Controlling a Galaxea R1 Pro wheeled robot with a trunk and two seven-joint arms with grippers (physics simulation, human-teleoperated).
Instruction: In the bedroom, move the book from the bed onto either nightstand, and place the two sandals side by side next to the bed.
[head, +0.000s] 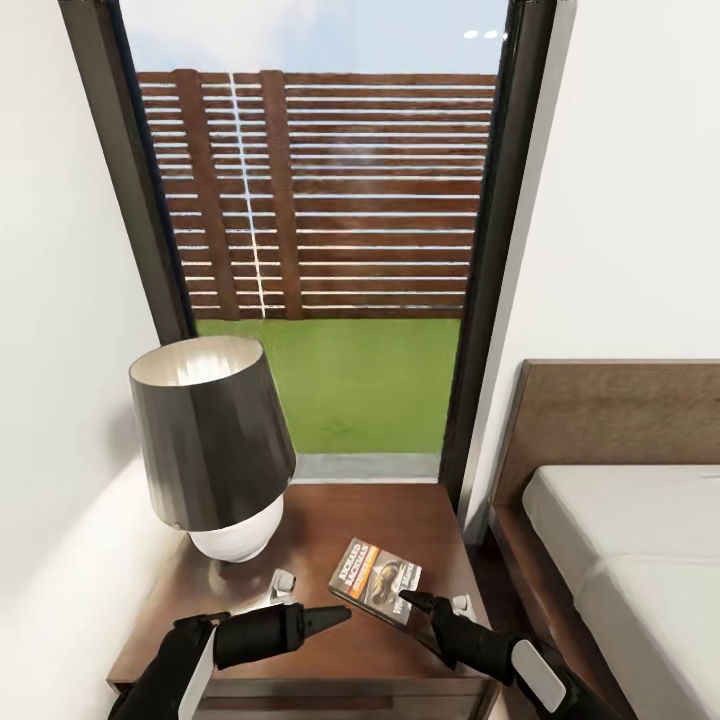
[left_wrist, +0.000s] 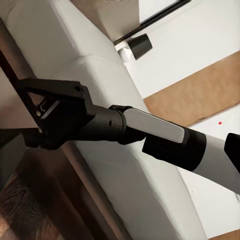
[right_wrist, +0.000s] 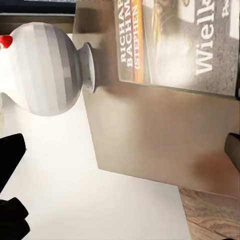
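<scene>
Only readable stuff I'm getting is on the book (right_wrist: 175, 45). From my right wrist cam the orange band on the cover says "RICHARD BACHMAN" with "(STEPHEN" under it, cut off by the frame edge. Big white letters next to that read "Wiell", then a partial letter or two. From the head cam the larger book (head: 377, 580) lettering, "RICHARD BACHMAN", is big enough to make out.

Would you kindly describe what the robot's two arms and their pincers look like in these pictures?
Both arms have glossy black rounded casings with white panels set into the forearm segments. The left pincer and the right pincer are matte black, each tapering from a thick cylindrical wrist to slim pointed fingers. In the left wrist view, the right arm shows a black angular bracket, a black collar and a white sleeve. No cables are visible.
</scene>
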